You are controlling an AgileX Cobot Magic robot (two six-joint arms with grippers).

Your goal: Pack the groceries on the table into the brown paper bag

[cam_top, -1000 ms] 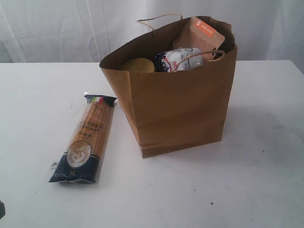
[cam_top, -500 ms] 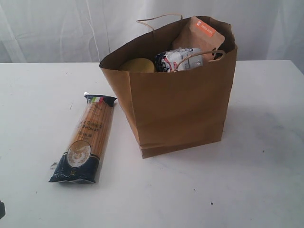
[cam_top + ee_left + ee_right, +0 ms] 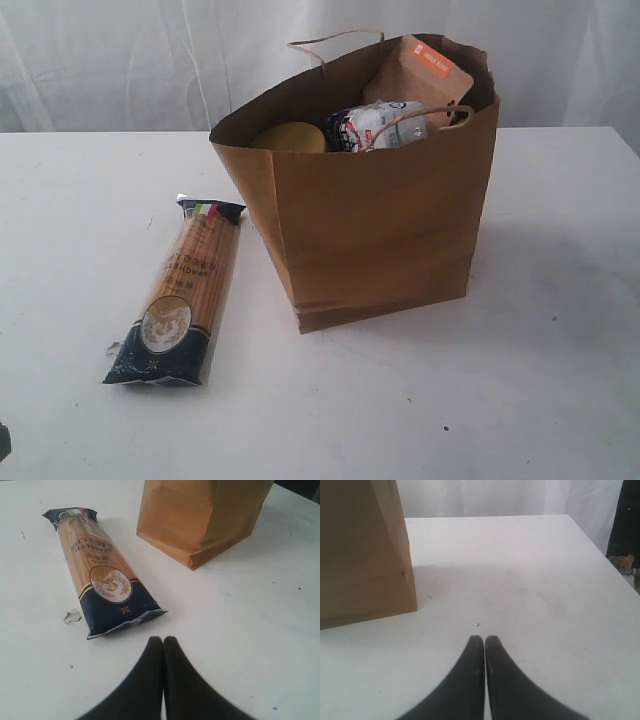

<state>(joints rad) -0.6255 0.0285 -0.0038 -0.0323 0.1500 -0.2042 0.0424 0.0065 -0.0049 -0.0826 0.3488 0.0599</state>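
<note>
The spaghetti packet (image 3: 178,300) lay on the table (image 3: 520,380) at eight o'clock from the brown paper bag (image 3: 370,210). The left tool (image 3: 163,640) and right tool (image 3: 484,639) were apart from each other.

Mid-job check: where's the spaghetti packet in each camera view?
Exterior: spaghetti lies flat, left of the bag, apart from it.
Left wrist: spaghetti beside the bag, its dark end just ahead of the pincer.
Right wrist: not in it.
Shared landmark: the bag, in all three views.
</note>
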